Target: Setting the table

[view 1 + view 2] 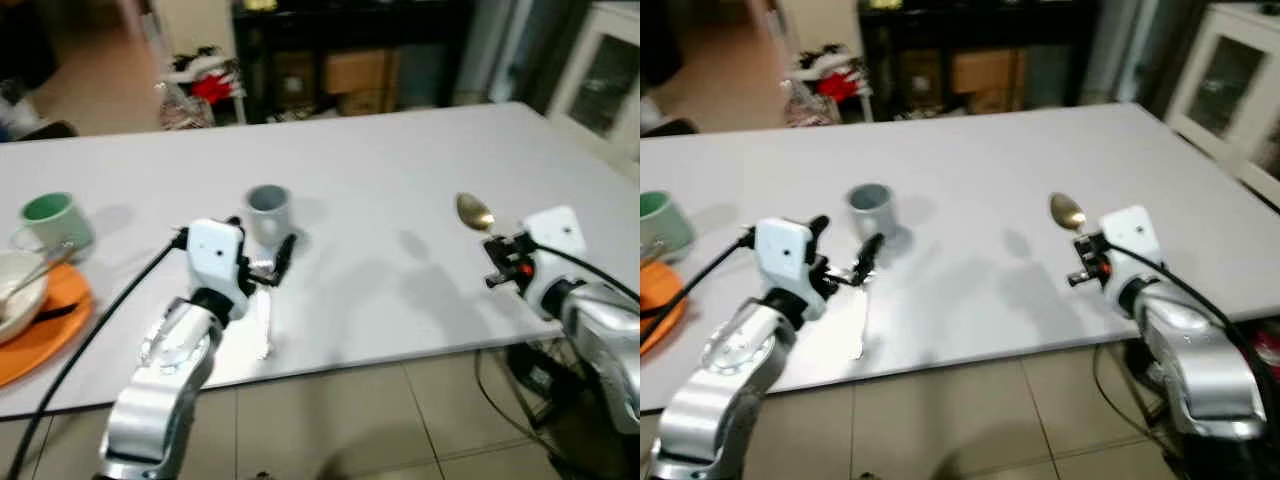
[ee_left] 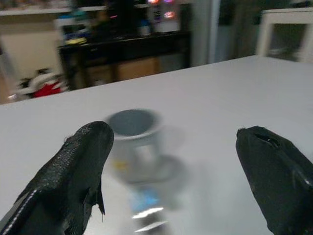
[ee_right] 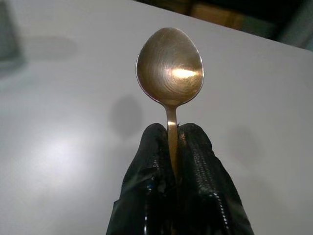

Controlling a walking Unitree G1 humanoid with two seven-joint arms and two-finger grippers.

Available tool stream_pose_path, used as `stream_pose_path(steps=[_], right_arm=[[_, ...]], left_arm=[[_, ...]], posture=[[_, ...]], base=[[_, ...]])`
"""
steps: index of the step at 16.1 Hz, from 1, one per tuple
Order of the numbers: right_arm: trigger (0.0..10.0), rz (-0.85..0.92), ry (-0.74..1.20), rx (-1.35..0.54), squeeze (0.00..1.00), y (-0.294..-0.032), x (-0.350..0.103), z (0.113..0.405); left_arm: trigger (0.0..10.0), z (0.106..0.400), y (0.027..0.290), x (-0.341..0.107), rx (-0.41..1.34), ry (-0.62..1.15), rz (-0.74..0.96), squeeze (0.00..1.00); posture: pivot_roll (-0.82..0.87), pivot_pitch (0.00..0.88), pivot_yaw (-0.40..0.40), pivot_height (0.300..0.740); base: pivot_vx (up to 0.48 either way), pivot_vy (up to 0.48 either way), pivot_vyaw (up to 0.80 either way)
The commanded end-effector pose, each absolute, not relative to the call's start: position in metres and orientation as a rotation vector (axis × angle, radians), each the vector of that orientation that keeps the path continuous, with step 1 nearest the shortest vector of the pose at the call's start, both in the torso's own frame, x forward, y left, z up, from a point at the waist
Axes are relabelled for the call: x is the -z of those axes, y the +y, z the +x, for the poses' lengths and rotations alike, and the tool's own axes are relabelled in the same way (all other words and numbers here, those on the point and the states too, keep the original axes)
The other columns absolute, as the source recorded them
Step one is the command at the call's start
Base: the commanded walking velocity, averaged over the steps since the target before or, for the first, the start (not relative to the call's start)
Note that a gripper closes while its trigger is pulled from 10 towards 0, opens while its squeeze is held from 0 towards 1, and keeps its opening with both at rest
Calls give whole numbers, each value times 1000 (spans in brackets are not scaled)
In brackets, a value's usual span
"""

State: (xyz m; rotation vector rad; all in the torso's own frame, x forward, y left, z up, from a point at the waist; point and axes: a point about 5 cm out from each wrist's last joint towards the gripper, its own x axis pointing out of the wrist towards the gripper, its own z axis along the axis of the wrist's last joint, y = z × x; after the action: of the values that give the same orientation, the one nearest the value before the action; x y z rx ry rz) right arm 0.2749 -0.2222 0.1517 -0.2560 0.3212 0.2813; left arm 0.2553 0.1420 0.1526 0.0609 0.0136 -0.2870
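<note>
White tabletop (image 1: 400,160) stretches out ahead of me over a tiled floor (image 1: 380,420), with a dark shelf unit (image 1: 350,50) and a pale cabinet (image 1: 610,70) in the room beyond its far edge. My right gripper (image 3: 171,147) is pinched tight on the stem of a gold spoon (image 3: 169,66), whose bowl sticks out past the fingertips above the table's near right part. My left gripper (image 1: 262,248) has its fingers spread wide, a grey cup (image 1: 267,211) just ahead of them, while a green mug (image 1: 50,222) and a bowl (image 1: 18,290) on an orange plate (image 1: 45,335) sit well off to its left.
</note>
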Motion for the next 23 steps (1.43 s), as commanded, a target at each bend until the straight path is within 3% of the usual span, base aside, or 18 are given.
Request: stream_pose_path(steps=[1,9,23], right_arm=[[10000,-242,312,-299,0,-222,-152,278],[10000,-206,352,-285,0,-233,-132,315],[10000,-134,535,-177,0,-245,-82,311]], left_arm=[[10000,255,144,-155,276,5,70,0],[10000,247,142,-162,533,21,119,0],[10000,227,139,-150,754,133,156,0]], posture=[[80,0,12,740],[110,0,63,740],[104,0,88,740]], base=[[0,0,0],[0,0,0],[0,0,0]])
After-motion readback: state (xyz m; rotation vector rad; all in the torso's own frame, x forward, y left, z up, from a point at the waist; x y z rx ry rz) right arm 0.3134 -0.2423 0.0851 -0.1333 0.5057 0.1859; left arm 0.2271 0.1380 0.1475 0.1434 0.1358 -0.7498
